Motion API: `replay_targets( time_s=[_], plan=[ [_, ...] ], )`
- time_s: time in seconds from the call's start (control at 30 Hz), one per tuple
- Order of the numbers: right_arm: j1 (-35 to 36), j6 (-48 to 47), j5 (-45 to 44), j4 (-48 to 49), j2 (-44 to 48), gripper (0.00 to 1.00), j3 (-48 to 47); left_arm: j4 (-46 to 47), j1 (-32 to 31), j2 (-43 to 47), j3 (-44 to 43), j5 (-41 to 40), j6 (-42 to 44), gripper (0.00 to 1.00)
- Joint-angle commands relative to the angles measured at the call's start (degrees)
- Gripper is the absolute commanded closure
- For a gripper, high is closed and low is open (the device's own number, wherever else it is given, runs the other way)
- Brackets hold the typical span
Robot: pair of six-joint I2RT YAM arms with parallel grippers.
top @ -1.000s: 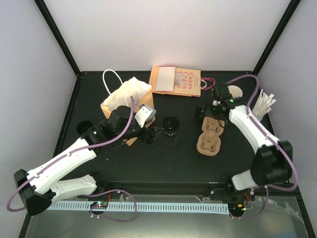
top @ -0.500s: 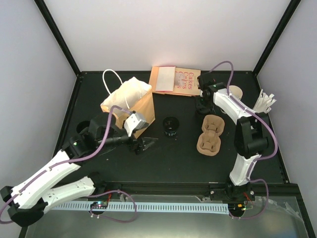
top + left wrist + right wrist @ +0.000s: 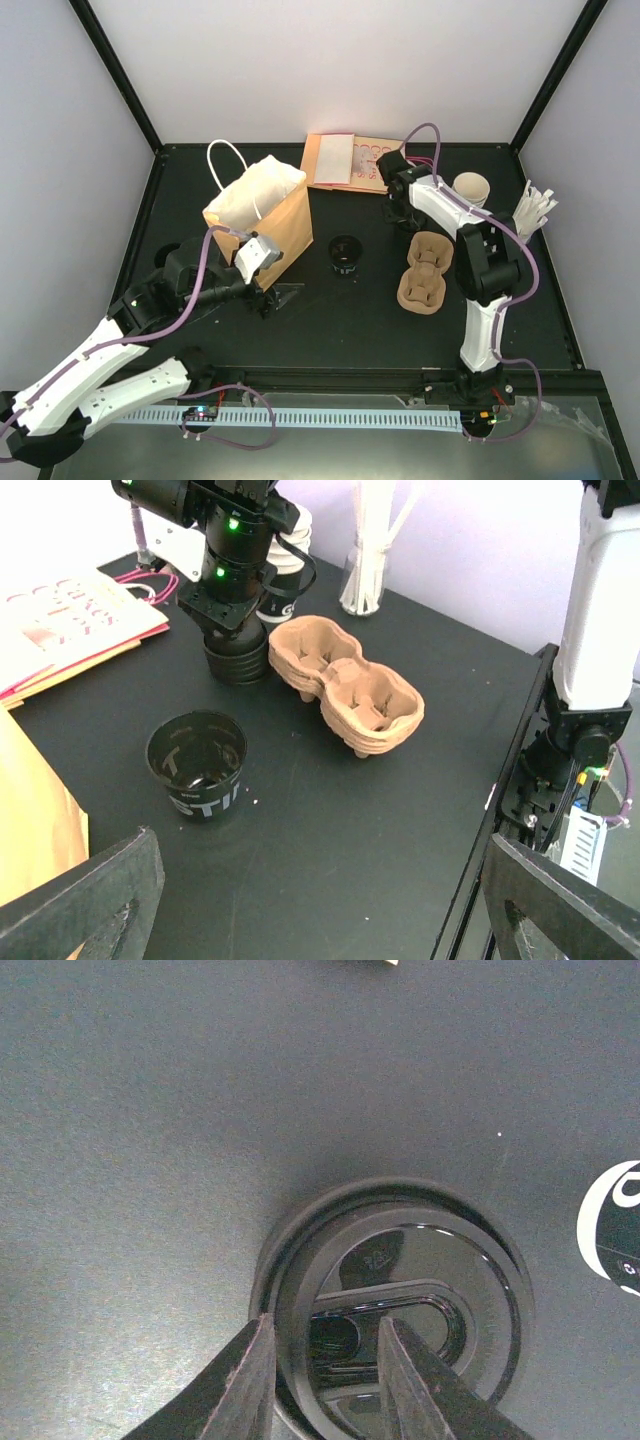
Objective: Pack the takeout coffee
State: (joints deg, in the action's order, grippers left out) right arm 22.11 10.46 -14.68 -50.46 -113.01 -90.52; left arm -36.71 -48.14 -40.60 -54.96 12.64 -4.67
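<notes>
Black plastic lid [image 3: 400, 1300] under the right pincer [image 3: 325, 1330]: one finger outside the rim, one inside, and the raised rim sits in the narrow gap between them. Cannot tell if the rim is actually clamped. The lid is round and glossy with a moulded oval tab. Matte, speckled tabletop [image 3: 150, 1110] fills the upper and left part of the right wrist view.

In the left wrist view the lid tops a short ridged black stack [image 3: 238, 660], just left of the brown moulded-pulp carrier [image 3: 345, 685], close but apart. The carrier is lumpy, with two wells and rounded edges.

The takeout cup [image 3: 197, 765] stands upright at centre-left, uncovered, black with pale lettering, apart from the stack and carrier. Bare tabletop lies all round it.

The left pincer [image 3: 315, 865] is spread wide and holds nothing, its dark fingers at the bottom corners, high over the tabletop, well short of the cup.

In the overhead view a brown paper bag [image 3: 265, 205] with a white loop handle stands upper left, mouth up. A flat pink-orange printed packet [image 3: 345, 160] lies at top centre. A white cup [image 3: 470, 187] and white wrapped straws [image 3: 535, 210] sit near the right edge.
</notes>
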Motion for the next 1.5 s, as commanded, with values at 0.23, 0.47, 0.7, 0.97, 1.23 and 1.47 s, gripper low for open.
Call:
replay_targets(
  time_s=[0.23,0.47,0.7,0.97,1.23,1.47],
  plan=[
    [0.7,-0.9,-4.1,-2.7,-2.1,0.77,-2.6,0.4,-0.2,-0.3,2.5,1.5,-0.7,0.11],
    [1.7,-1.2,-3.7,-3.0,-2.7,0.77,-3.0,0.4,-0.2,-0.1,2.1,1.7,-0.6,0.11],
    [1.8,-1.5,-3.8,-3.7,-3.5,0.78,-3.8,0.0,-0.2,0.5,2.6,1.2,-0.9,0.11],
    [1.9,-0.9,-5.7,-5.2,-5.5,0.78,-4.9,-0.2,-0.2,0.7,2.6,0.9,-1.0,0.1],
    [1.9,-0.4,-6.1,-5.0,-4.2,0.95,-4.6,-0.2,-0.2,0.0,2.4,0.9,-1.0,0.11],
    [2.7,-0.4,-7.7,-5.6,-1.0,0.95,-3.9,0.0,-0.3,-0.5,2.3,0.8,-0.8,0.11]
  ],
)
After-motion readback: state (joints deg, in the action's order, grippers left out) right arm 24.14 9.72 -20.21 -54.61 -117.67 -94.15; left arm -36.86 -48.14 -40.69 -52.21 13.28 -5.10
